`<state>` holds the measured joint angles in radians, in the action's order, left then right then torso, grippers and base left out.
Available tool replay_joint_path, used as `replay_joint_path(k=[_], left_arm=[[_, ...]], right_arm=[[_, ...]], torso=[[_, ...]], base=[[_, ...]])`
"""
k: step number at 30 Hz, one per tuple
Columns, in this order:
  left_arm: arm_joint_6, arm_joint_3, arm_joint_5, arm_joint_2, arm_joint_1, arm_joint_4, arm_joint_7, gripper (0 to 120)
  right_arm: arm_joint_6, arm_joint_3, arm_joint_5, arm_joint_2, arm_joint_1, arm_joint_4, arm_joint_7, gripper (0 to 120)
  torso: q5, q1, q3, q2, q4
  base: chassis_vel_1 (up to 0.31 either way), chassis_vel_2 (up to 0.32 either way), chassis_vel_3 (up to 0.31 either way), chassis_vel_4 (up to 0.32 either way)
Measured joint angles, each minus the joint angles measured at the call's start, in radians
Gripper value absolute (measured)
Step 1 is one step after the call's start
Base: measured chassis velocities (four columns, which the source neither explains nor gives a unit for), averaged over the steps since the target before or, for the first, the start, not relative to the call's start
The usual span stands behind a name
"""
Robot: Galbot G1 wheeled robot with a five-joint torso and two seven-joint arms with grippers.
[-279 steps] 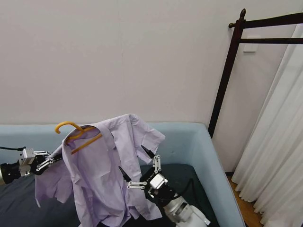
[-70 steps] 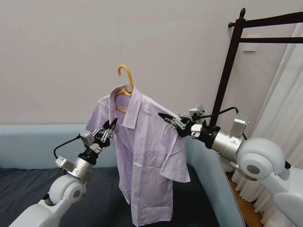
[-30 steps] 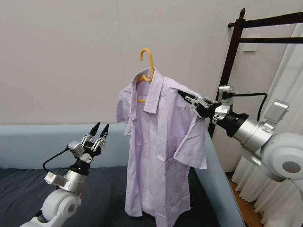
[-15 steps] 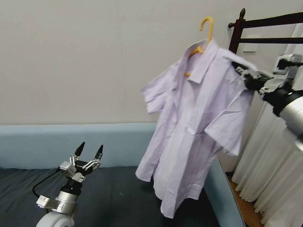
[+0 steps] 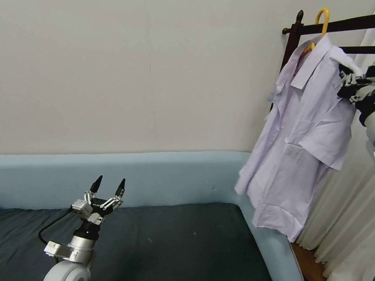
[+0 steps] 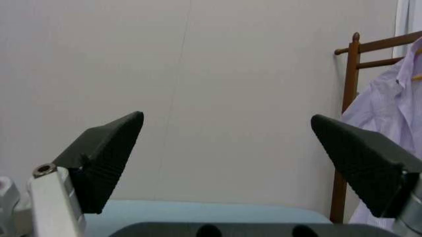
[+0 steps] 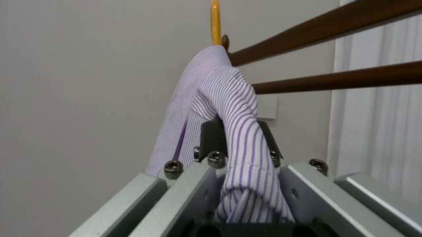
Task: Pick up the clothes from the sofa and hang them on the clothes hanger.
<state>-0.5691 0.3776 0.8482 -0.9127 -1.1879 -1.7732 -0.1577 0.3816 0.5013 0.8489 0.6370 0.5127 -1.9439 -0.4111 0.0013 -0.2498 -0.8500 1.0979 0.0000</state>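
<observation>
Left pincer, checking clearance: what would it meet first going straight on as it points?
Probably the bare wall above the sofa back; the left pincer has free air until then, depth unclear.

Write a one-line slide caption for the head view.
Right tool grips the lilac shirt, its yellow hanger up at the wooden rack; left tool hovers open above the sofa.

Plain off-white wall (image 5: 146, 70) behind a light-blue sofa (image 5: 176, 172); white curtains (image 5: 351, 234) at right, above wooden floor (image 5: 302, 260).

The right end effector (image 5: 350, 82) has carried the shirt (image 5: 304, 134) over to the rack (image 5: 288, 52).
</observation>
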Motion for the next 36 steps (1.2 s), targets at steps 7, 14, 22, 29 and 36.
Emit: replay_joint_path(k=[7, 14, 22, 29, 36], left_arm=[[0.000, -0.027, 0.002, 0.000, 0.041, 0.031, -0.005, 100], [0.000, -0.054, 0.007, 0.002, 0.096, 0.074, -0.019, 100], [-0.002, -0.053, 0.017, 0.004, 0.098, 0.086, -0.031, 100], [-0.009, -0.048, 0.031, 0.011, 0.094, 0.096, -0.043, 100], [-0.009, -0.047, 0.031, 0.015, 0.087, 0.089, -0.045, 100]], right_arm=[[-0.049, -0.021, -0.082, 0.017, -0.038, 0.156, 0.012, 0], [-0.077, -0.064, -0.105, 0.027, -0.081, 0.250, 0.014, 0], [-0.094, -0.137, -0.142, 0.064, -0.191, 0.341, 0.013, 0], [-0.076, -0.135, -0.119, 0.076, -0.216, 0.386, -0.019, 0], [-0.072, -0.116, -0.094, 0.078, -0.196, 0.404, -0.037, 0]], torso=[[-0.0001, 0.000, 0.000, 0.000, -0.0002], [0.0000, 0.000, 0.000, 0.000, -0.0010], [-0.0004, 0.000, 0.000, 0.000, 0.0001], [-0.0005, 0.000, 0.000, 0.000, -0.0001], [-0.0004, 0.000, 0.000, 0.000, -0.0004]], base=[[0.000, 0.000, 0.000, 0.000], [0.000, 0.000, 0.000, 0.000], [0.000, 0.000, 0.000, 0.000], [0.000, 0.000, 0.000, 0.000], [0.000, 0.000, 0.000, 0.000]])
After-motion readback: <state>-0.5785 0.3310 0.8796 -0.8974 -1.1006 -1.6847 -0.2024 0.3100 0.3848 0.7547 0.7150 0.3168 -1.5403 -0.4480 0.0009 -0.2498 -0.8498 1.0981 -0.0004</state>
